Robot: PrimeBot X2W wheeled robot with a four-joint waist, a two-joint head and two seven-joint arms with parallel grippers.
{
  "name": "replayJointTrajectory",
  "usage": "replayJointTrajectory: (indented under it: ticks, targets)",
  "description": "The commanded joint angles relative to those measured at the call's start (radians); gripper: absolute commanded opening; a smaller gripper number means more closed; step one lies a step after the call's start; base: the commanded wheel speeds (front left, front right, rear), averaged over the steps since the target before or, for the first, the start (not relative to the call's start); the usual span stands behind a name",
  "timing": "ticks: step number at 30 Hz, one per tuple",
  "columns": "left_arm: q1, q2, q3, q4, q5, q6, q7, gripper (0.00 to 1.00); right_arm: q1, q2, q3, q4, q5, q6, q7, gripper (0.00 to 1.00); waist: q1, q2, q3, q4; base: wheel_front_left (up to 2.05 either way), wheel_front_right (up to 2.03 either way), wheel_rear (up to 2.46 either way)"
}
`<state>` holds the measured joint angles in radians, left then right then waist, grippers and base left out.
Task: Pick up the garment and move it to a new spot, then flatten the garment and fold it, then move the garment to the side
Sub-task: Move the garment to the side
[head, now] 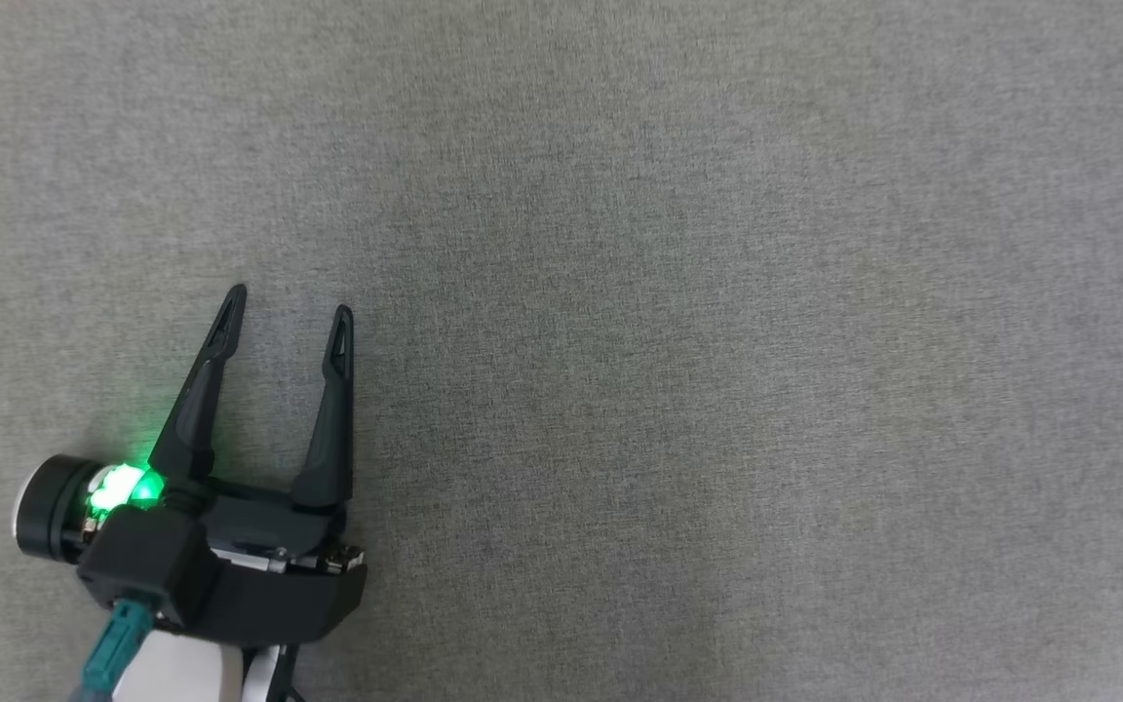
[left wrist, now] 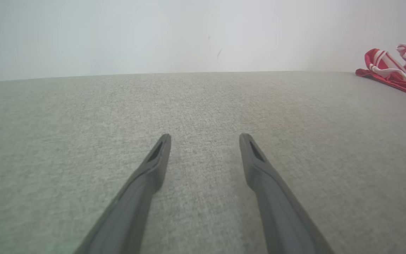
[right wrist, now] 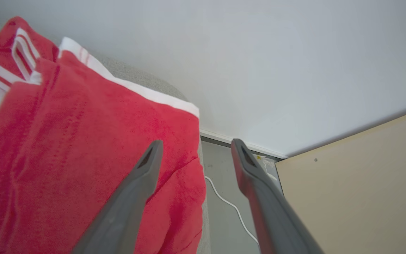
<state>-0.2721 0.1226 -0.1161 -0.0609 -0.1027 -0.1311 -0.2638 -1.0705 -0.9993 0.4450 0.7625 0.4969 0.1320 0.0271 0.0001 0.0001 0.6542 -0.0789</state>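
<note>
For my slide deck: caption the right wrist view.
Right gripper, open, beside the red-and-white garment on the grey surface; white cable on the floor.

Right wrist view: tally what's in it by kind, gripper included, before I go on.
Garment, red with white trim: 1
White cable, on the floor: 1
Beige board: 1
Right gripper, open: 1
Total: 4
</note>
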Motion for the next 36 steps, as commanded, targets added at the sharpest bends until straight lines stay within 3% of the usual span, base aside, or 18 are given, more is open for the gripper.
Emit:
replayJointTrajectory:
  ticks: [1, 11, 18, 36]
  targets:
    - [0.004, -0.001, 0.013, 0.02, -0.003, 0.001, -0.001, 1.0, -0.024, 0.022, -0.003, 0.027, -0.022, -0.003, -0.05, 1.0, -0.0001, -0.0001, -0.024, 0.004, 0.0, 0.0, 0.0]
    - [0.075, -0.024, 0.053, 0.057, -0.02, 0.002, -0.002, 1.0, -0.009, 0.145, 0.017, 0.054, 0.022, -0.003, -0.232, 1.0, -0.0001, -0.0001, -0.204, 0.009, 0.0, 0.0, 0.0]
    - [0.185, -0.037, 0.116, 0.074, -0.032, 0.015, -0.002, 1.0, 0.091, 0.272, 0.003, -0.018, 0.034, -0.003, -0.284, 1.0, -0.0001, -0.0001, -0.362, -0.001, 0.0, 0.0, 0.0]
    - [0.297, -0.053, 0.168, 0.107, -0.038, 0.007, -0.002, 1.0, 0.649, 0.613, -0.222, -0.347, -0.091, -0.003, -0.292, 1.0, -0.0001, -0.0001, -0.582, 0.049, 0.0, 0.0, 0.0]
